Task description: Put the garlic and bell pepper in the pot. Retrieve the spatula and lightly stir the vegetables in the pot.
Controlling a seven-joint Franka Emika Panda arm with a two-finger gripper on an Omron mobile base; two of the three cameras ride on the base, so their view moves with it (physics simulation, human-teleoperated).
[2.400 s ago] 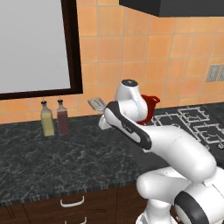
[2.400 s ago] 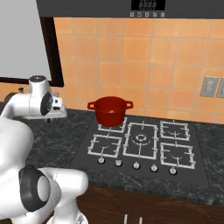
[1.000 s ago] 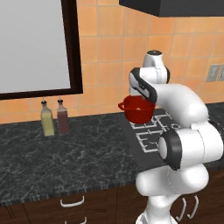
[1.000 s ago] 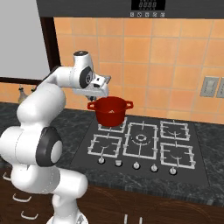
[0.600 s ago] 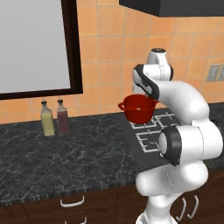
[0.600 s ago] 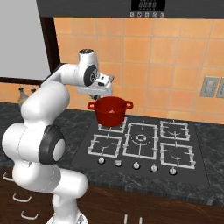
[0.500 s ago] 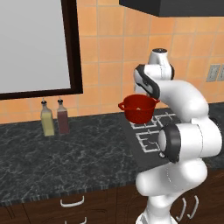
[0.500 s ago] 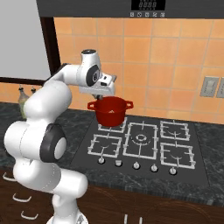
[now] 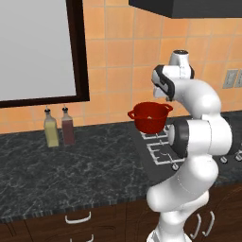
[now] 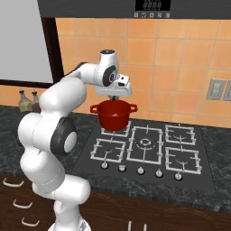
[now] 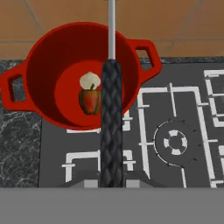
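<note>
While the gripper point(image 11: 112, 183) hangs above the pot point(image 11: 83, 78), its jaws are clamped tight on the dark braided handle of the spatula point(image 11: 112, 127). That handle runs straight out from between the finger tips and crosses over the pot's open mouth in the hand view, narrowing to a thin silver shaft that leaves the frame past the far rim — the slotted head cannot be seen.

Beneath the gripper, inside the red pot, the garlic point(image 11: 89, 80) and the bell pepper point(image 11: 90, 100) lie on the bottom, touching each other, the pale garlic on the far side of the red pepper. Both sit just to one side of the handle.

From the right base view the gripper point(image 10: 114, 95) sits directly over the pot point(image 10: 113, 114), close above its rim. The pot stands at the rear corner of the cooktop point(image 10: 149, 146), on the side nearest the arm. In the left base view the pot point(image 9: 150, 116) shows just beside and below the hand — well beyond it along the counter point(image 9: 61, 165) stand two bottles point(image 9: 59, 126) against the tiled wall.
</note>
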